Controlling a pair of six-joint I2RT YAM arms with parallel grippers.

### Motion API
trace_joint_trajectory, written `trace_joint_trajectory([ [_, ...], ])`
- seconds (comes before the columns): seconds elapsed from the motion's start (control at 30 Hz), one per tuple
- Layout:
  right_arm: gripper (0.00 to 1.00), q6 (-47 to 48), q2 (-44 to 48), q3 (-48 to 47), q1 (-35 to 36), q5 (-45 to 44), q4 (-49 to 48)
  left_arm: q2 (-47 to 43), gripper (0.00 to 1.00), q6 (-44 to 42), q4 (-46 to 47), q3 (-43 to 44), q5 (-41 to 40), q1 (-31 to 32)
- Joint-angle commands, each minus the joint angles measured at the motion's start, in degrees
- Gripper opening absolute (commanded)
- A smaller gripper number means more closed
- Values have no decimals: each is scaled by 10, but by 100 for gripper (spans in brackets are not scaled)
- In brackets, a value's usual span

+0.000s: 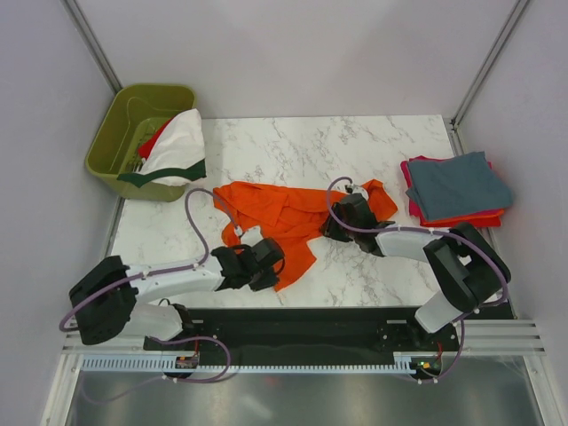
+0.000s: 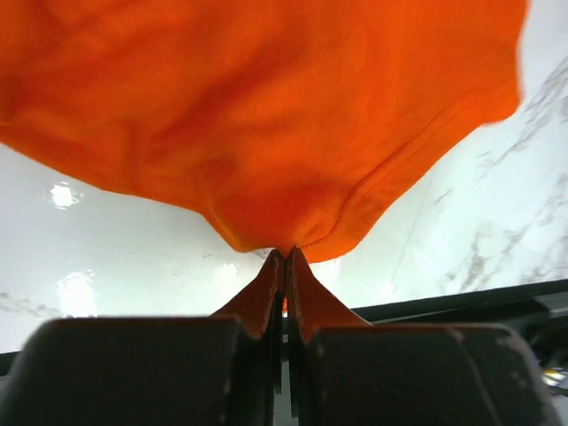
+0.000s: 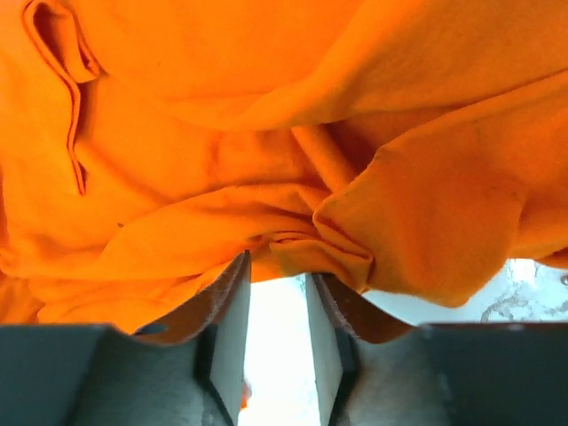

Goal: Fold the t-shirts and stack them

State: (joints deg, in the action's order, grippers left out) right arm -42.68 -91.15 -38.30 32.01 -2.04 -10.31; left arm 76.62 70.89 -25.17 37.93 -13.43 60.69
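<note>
The bright orange t-shirt lies crumpled and spread across the middle of the marble table. My left gripper is at its near edge, shut on a corner of the orange cloth, which is pinched between the tips. My right gripper rests at the shirt's right side. In the right wrist view its jaws stand apart with bare table showing between them, and bunched orange folds lie just past the fingertips. A folded stack with a slate blue-grey shirt over red and magenta ones sits at the right.
An olive-green bin stands at the back left corner, with a white shirt with dark green trim draped over its rim and red cloth inside. The black base rail runs along the table's near edge.
</note>
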Motion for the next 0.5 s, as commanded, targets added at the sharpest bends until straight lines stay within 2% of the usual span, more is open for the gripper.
trace_joint_trajectory([
  [0.0, 46, 12, 34, 6, -4, 4, -1, -105, 2, -42, -46, -17, -27, -67],
  [0.07, 51, 14, 61, 7, -5, -14, 16, -168, 2, -76, -55, -36, -13, -103],
  [0.13, 61, 15, 90, 9, -9, -30, 32, -257, 2, -101, -76, -44, 13, -168],
  [0.23, 66, 12, 113, 10, -26, -46, 56, -343, 2, -143, -117, -31, 28, -243],
  [0.3, 66, 8, 121, 11, -45, -56, 76, -364, 2, -164, -141, -16, 24, -271],
  [0.47, 65, 12, 138, 10, -84, -85, 102, -380, 2, -180, -206, 35, -1, -291],
])
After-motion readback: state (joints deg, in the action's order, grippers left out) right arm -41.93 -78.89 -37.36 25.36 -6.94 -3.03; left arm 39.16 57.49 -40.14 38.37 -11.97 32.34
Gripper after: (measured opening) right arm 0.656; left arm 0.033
